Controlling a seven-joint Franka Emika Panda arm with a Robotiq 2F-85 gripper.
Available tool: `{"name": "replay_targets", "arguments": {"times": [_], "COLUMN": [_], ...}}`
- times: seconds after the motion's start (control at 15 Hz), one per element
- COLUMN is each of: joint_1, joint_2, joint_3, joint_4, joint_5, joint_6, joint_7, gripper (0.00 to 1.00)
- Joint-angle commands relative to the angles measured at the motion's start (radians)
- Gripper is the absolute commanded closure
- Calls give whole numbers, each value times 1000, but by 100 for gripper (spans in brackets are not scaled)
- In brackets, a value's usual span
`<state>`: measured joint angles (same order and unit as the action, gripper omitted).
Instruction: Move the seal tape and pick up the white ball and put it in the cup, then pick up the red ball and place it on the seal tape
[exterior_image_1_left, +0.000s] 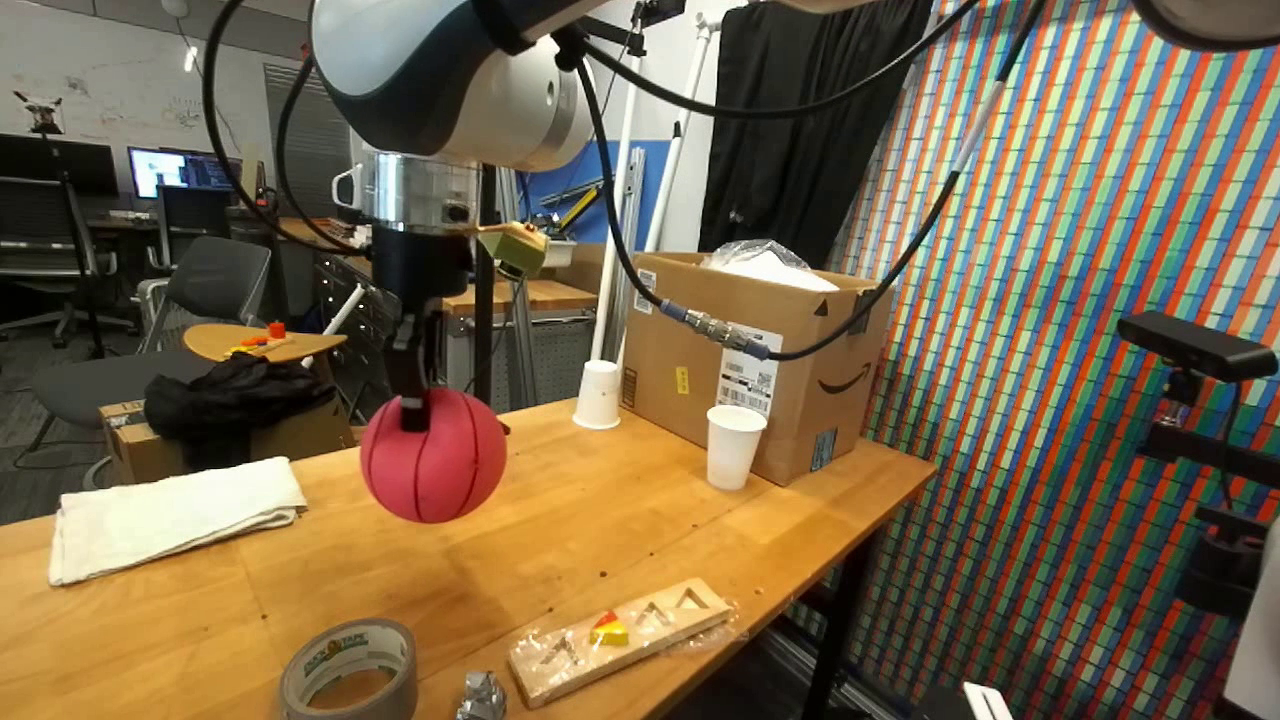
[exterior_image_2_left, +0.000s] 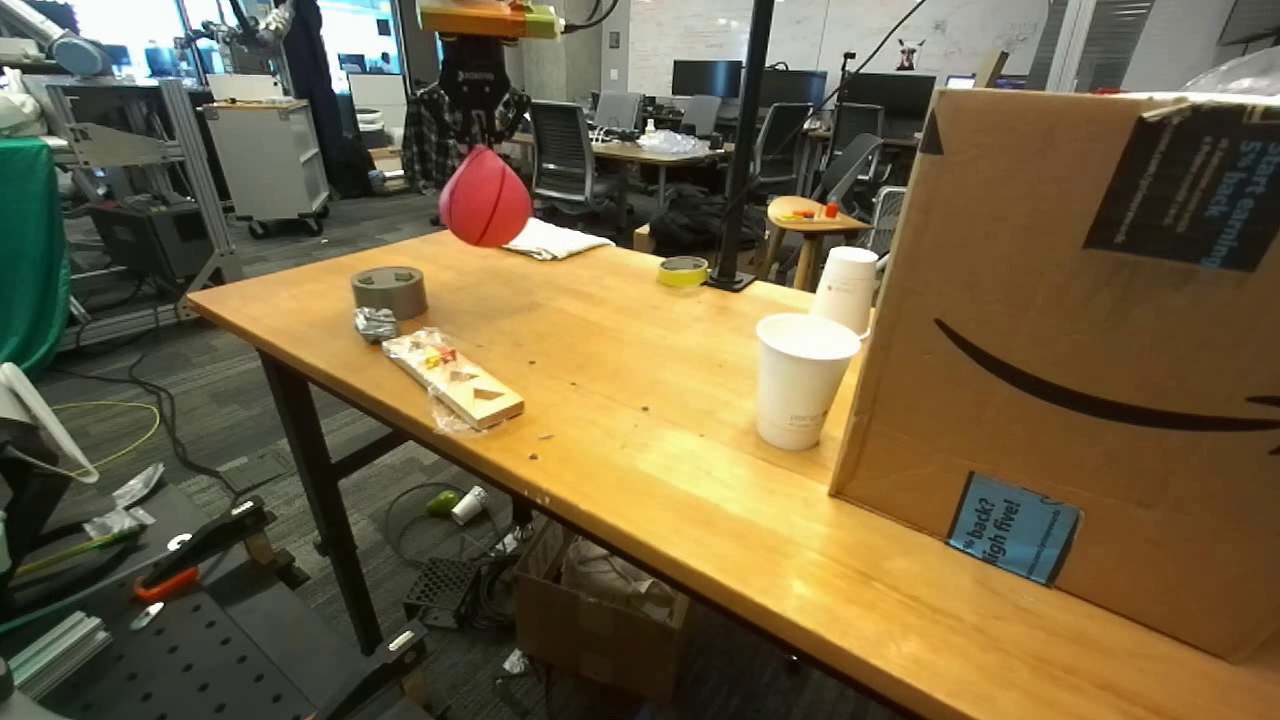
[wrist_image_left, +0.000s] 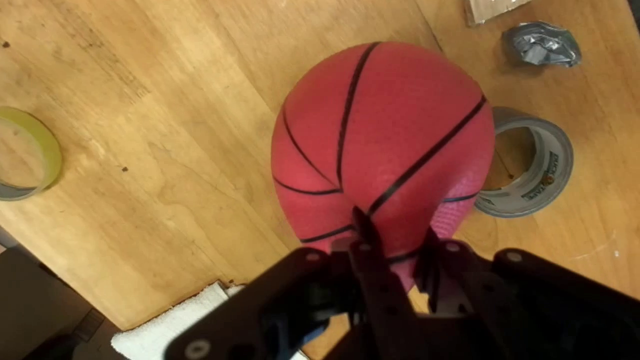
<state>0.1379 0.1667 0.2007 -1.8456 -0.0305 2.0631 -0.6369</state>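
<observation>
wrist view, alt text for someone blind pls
Robot hand gripping a red ball above a wooden table. The ball partly hides a grey tape roll. A yellow ring shows at left, silvery lump top right, white cloth at bottom.

In an exterior view, we see a box (exterior_image_2_left: 1060, 330) on the table (exterior_image_2_left: 650, 360) at 3 o'clock, a wrapped block (exterior_image_2_left: 450, 378) at 9 with a silver lump (exterior_image_2_left: 376, 325) just beside it, a cloth (exterior_image_2_left: 562, 240) at 11, monitors (exterior_image_2_left: 798, 92) around 1 and, below, a carton (exterior_image_2_left: 600, 635) at 6. In an exterior view, we find a curtain (exterior_image_1_left: 800, 165) at 1 o'clock, a striped backdrop (exterior_image_1_left: 1050, 290) toward 3.
</observation>
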Motion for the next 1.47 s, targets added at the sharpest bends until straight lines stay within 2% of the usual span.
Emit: {"name": "replay_targets", "arguments": {"times": [0.0,0.53,0.87,1.4], "joint_1": [7,61,121,145], "joint_2": [-53,-175,-221,-143], "joint_3": [9,48,83,87], "joint_4": [-54,-211,-200,-135], "joint_5": [62,149,130,78], "joint_6": [-4,6,25,88], "joint_7": [55,173,176,109], "gripper": [92,93,93,93]}}
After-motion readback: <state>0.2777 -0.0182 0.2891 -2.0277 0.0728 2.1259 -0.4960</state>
